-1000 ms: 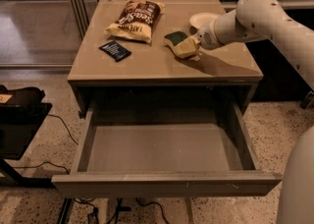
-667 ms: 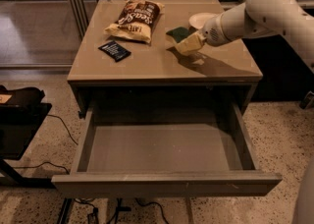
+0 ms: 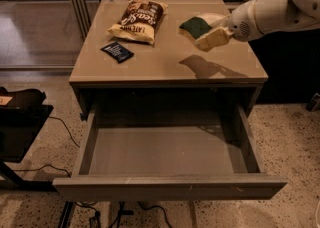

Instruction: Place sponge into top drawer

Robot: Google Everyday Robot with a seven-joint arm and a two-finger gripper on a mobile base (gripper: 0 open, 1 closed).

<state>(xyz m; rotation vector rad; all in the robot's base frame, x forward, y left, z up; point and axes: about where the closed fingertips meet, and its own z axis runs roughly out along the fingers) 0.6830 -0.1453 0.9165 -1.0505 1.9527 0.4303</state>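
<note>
The sponge (image 3: 195, 26), dark green on top over pale yellow foam, is held in the air above the right part of the tabletop (image 3: 165, 64). My gripper (image 3: 212, 34) comes in from the right on the white arm and is shut on the sponge. Its shadow falls on the tabletop below. The top drawer (image 3: 167, 149) stands pulled fully open below the tabletop, with a smooth grey bottom and nothing in it. The sponge is above the table, behind the drawer opening.
A chip bag (image 3: 138, 19) lies at the back left of the tabletop. A flat dark blue packet (image 3: 117, 51) lies in front of it at the left. A dark object (image 3: 20, 117) sits on the floor to the left. Cables (image 3: 65, 132) run under the table.
My gripper has lifted the sponge off the tabletop and raised it. The white bowl seen behind it earlier is now hidden by the arm and the sponge.
</note>
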